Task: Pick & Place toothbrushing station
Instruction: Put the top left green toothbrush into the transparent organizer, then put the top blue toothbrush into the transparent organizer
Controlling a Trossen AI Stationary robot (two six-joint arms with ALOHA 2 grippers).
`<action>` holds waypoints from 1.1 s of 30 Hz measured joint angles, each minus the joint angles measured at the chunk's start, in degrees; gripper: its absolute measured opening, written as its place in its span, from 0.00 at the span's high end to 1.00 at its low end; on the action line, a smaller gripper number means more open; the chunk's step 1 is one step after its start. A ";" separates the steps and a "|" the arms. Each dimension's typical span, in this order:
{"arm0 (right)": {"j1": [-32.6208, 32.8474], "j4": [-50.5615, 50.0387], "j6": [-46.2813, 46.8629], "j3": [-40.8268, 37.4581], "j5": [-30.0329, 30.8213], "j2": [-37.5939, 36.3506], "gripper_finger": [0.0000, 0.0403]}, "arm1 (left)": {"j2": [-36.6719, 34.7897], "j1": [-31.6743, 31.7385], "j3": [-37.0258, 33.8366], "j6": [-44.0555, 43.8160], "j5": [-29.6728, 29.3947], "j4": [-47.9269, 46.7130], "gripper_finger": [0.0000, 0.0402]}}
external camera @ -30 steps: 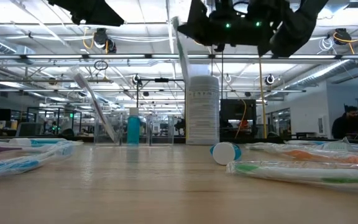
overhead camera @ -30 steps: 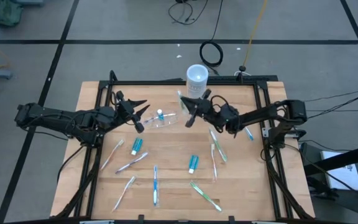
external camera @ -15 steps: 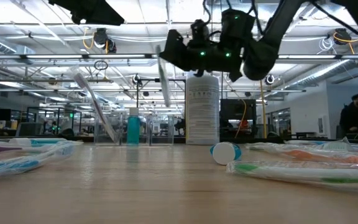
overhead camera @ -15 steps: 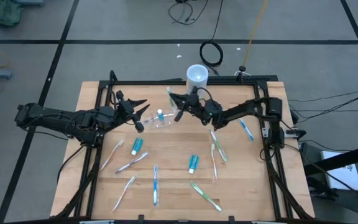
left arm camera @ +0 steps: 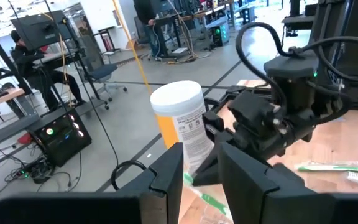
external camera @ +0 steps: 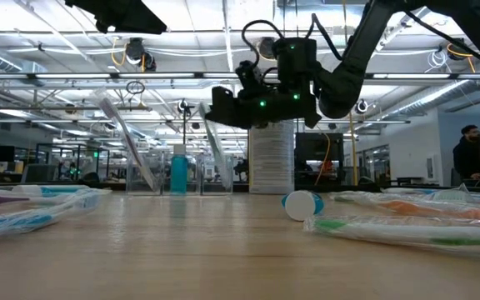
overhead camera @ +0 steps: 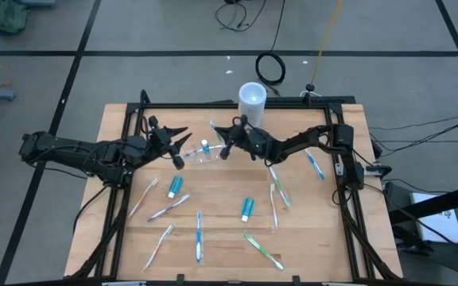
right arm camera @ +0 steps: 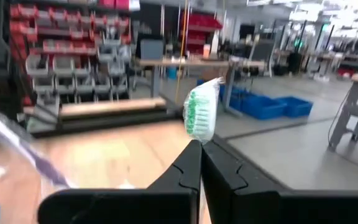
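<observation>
My right hand (overhead camera: 223, 140) is clenched on a green-bristled toothbrush (right arm camera: 199, 113), raised above the table (overhead camera: 213, 262) near its far edge, right over the clear toothbrushing station (overhead camera: 205, 154). That tray lies on the table toward the far edge, between my two hands, with a small blue tube (overhead camera: 204, 146) standing in it. The white canister (overhead camera: 252, 98) stands just beyond, at the far edge. My left hand (overhead camera: 180, 144) hovers just beside the tray, fingers parted and empty. Other toothbrushes lie scattered toward the near edge.
</observation>
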 joint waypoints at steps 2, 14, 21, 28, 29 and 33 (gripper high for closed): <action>0.00 -1.77 0.00 0.00 0.00 -0.05 1.00 | 0.00 0.00 0.00 -0.10 -0.01 -0.01 0.74; 0.20 -2.59 2.18 0.00 0.11 -0.05 0.95 | 0.00 0.00 0.00 -0.55 0.02 -0.13 0.74; 0.09 -2.60 4.05 -0.02 3.73 -0.05 0.82 | 0.00 0.00 0.00 -2.22 0.03 -0.44 0.74; 0.30 -5.04 2.98 -0.11 5.73 -2.00 0.73 | 0.00 0.00 0.00 -4.95 0.09 -1.47 0.74; 0.42 -6.12 2.56 -0.11 5.72 -2.80 0.73 | 0.00 0.00 0.00 -5.60 0.12 -1.99 0.74; 1.13 -16.39 -2.53 -0.28 5.67 -8.64 0.71 | 0.00 0.00 0.00 -8.54 0.18 -3.38 0.74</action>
